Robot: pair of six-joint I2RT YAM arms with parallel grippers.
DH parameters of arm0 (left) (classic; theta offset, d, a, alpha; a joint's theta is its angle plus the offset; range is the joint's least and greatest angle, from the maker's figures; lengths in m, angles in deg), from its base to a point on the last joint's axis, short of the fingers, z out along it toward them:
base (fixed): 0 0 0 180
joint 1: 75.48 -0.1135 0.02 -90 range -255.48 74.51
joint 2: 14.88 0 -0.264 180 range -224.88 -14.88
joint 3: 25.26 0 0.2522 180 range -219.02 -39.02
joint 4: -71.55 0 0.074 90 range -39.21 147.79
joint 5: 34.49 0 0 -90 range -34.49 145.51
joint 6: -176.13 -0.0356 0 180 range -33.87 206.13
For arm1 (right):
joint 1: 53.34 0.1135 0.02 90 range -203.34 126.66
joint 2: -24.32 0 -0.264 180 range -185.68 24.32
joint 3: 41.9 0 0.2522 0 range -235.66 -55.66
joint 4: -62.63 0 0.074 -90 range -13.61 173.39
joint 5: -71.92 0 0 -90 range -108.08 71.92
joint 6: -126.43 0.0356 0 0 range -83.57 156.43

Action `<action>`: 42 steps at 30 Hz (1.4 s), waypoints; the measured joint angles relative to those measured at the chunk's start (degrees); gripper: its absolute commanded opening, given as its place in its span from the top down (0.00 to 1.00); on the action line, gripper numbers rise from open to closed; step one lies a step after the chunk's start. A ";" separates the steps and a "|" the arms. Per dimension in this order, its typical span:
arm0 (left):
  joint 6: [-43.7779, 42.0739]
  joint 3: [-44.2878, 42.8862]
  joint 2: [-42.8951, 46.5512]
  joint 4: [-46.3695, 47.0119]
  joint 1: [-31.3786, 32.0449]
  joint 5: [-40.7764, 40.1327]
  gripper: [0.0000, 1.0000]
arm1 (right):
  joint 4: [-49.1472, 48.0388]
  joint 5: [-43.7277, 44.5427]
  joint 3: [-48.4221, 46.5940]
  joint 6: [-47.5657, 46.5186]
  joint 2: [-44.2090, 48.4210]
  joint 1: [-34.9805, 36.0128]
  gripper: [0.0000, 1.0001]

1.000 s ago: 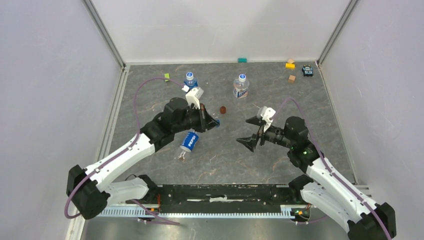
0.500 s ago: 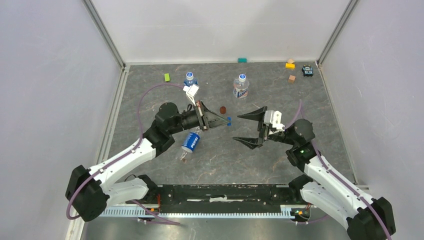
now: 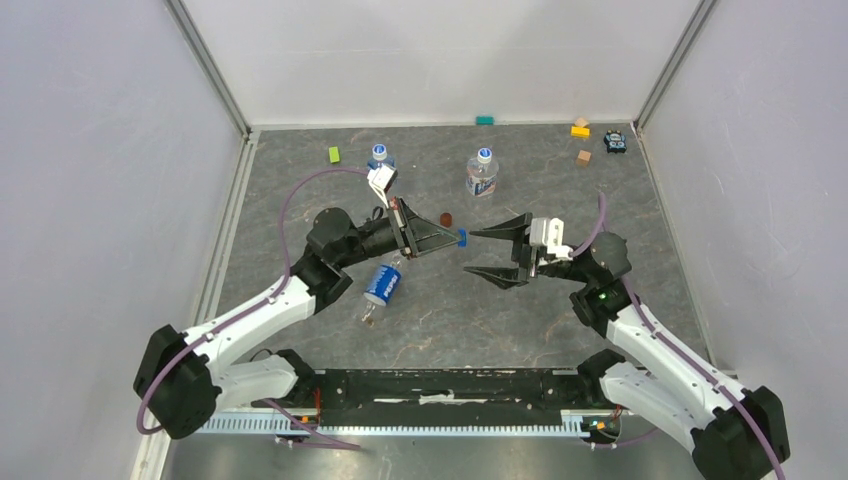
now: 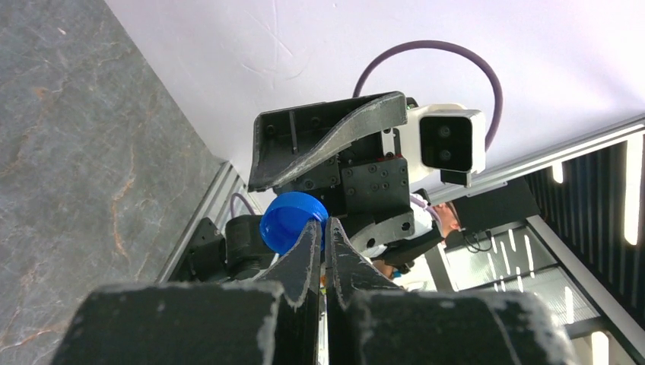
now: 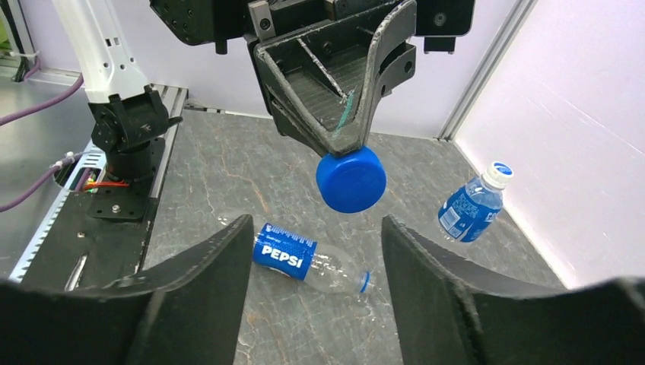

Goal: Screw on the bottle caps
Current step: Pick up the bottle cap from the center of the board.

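right fingers (image 3: pixel 503 229) have narrowed toward the blue cap (image 3: pixel 462 238), partly hidden between left fingers (image 3: pixel 428 240).

White lower links, black upper joints on left arm (image 3: pixel 250 318) and right arm (image 3: pixel 665 355); a purple cable (image 3: pixel 290 200) trails each. Black wedge-shaped fingers (image 3: pixel 425 238) on left gripper (image 3: pixel 458 239) and right gripper (image 3: pixel 470 251).

1. Grey marbled tabletop (image 3: pixel 450 325), enclosed by plain white walls (image 3: pixel 440 55).
2. A dark red-brown disc (image 3: pixel 446 219) lies near the middle of the tabletop.
3. A small green block (image 3: pixel 334 154) sits toward the far left.
4. A teal block (image 3: pixel 485 120) lies at the foot of the back wall.
5. In the far right corner are a yellow block (image 3: pixel 580 131), a tan block (image 3: pixel 583 157) nearer the front, and a dark toy with blue details (image 3: pixel 614 142) just beside them.
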 measured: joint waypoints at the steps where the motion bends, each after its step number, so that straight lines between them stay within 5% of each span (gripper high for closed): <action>1: 0.52 0.13 -0.11 0.79 0.00 0.11 0.98 | -0.04 -0.11 -0.20 0.02 -0.33 0.00 0.36; 42: 2.91 1.66 -2.56 4.28 1.14 3.21 0.98 | -2.73 -1.73 -1.27 1.42 -2.03 0.00 0.65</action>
